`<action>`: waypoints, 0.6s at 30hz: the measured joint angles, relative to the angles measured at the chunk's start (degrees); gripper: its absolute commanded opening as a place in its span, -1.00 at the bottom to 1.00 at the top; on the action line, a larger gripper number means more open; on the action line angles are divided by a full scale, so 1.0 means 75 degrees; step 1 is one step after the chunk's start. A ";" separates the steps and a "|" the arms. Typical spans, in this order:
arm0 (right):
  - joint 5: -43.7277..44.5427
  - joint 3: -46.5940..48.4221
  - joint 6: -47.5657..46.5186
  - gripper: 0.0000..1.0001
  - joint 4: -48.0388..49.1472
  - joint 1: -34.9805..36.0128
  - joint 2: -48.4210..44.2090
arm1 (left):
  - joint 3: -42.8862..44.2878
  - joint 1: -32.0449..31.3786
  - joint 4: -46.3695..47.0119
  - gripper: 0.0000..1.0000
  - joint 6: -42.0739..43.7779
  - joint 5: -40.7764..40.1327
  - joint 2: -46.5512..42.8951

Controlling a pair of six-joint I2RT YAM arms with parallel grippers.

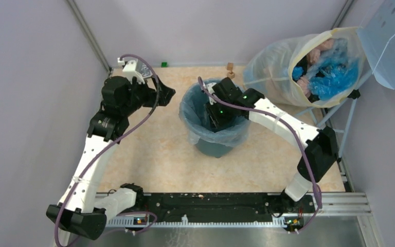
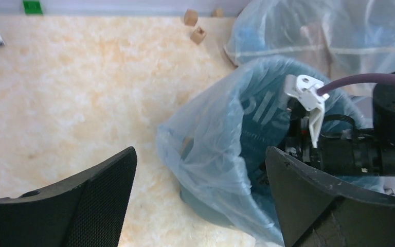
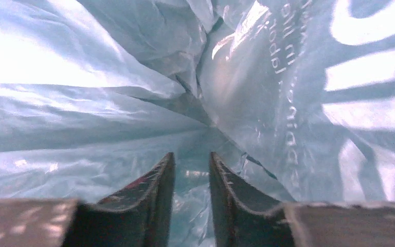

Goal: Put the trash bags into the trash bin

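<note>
Pale blue trash bag [image 1: 193, 110] lines teal trash bin [image 1: 213, 149], rim draped over lip. Right gripper [image 3: 191, 170] sits deep inside, fingers narrow, apparently gripping nothing. Left gripper [image 2: 200, 154] wide, bag just ahead. Remaining: probably final seating.

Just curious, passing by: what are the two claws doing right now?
Left gripper: wide open, empty.
Right gripper: barely open, gripping nothing visible, inside the thin pale blue-grey plastic bag.

A lab's robot test cell: plain grey panels [image 1: 25, 103] on metal posts [image 1: 88, 36] enclose a marble-patterned tabletop [image 1: 154, 159], a left arm [image 1: 90, 159] and right arm [image 1: 280, 121] are bolted to a black rail [image 1: 211, 201] at 6 o'clock, and a perforated plate [image 1: 391, 46] hangs at 2 o'clock.
</note>
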 measured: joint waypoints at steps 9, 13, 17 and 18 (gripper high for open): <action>0.0519 0.0481 0.0166 0.22 -0.0230 0.0000 -0.1749 | 0.1370 -0.0105 -0.0108 0.78 0.0708 0.0463 0.1332; 0.1195 0.0431 0.0289 0.35 -0.0105 0.0000 -0.2868 | 0.1378 -0.0490 -0.0289 0.78 0.0968 0.0341 0.1958; 0.1947 -0.0198 0.0344 0.51 0.0353 0.0000 -0.4083 | 0.1609 -0.1265 -0.0554 0.71 0.1291 -0.0210 0.2384; 0.2162 -0.0460 0.0350 0.51 0.0490 0.0000 -0.4401 | 0.1719 -0.1422 -0.0615 0.68 0.1346 -0.0321 0.2483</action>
